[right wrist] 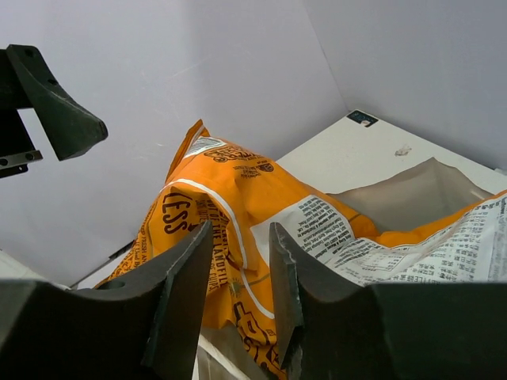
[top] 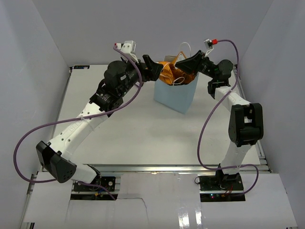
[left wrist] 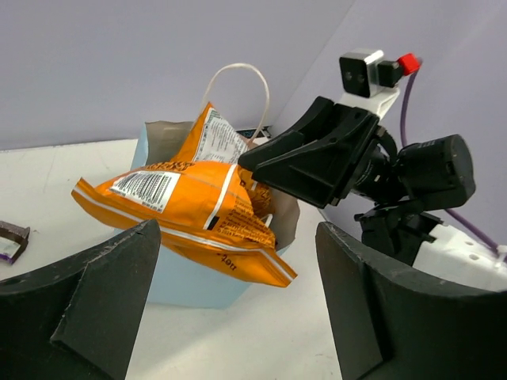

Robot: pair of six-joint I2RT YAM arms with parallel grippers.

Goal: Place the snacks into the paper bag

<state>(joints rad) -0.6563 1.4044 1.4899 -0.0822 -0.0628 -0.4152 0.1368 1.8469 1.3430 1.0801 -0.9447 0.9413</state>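
shows large orange bag [top: 171,71] poking from paper bag [top: 177,98] at 12 o'clock, left gripper [left wrist: 238,229] spread wide at its 9 o'clock, right gripper [right wrist: 240,229] slightly parted at 3 o'clock.

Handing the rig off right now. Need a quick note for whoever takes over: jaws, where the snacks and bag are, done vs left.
Left gripper: jaws wide open, empty, facing the bag.
Right gripper: jaws slightly parted at the large orange crinkly snack bag; no firm grip shows.
The orange bag lies across the mouth of the upright light-blue paper gift bag, mostly sticking out.
Done: unconfirmed. One other snack shows, and the bag's inside is hidden.
Left: settle the orange bag inside. Add the small dark snack from the table beside the paper bag.
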